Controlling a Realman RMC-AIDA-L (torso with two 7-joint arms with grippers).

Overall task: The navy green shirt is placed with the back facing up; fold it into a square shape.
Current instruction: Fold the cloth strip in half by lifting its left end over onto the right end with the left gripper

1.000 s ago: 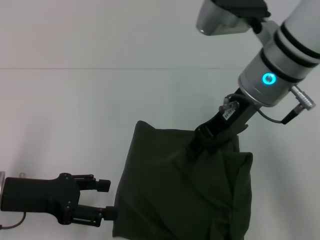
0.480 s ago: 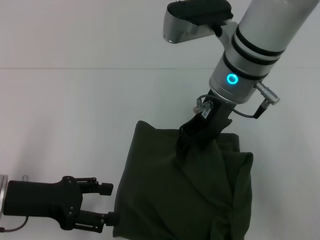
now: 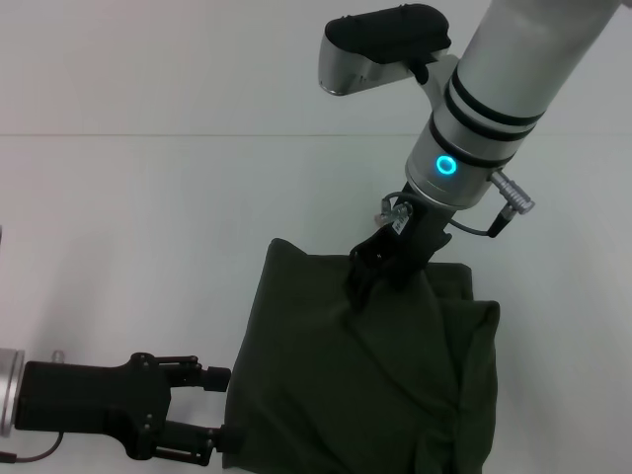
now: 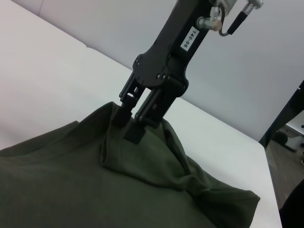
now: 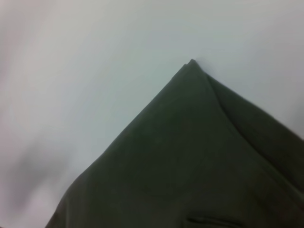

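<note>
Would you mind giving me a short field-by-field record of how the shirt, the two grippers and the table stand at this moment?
shirt: navy green shirt, folded into a rough block, lying on the white table
right gripper: right gripper, at the shirt's far edge, fingers part open at the fabric
left gripper: left gripper, at the shirt's near-left edge, fingers open and level with the table
shirt surface: plain, creased, a raised fold under the right gripper
fold state: several layers stacked, right edge uneven
</note>
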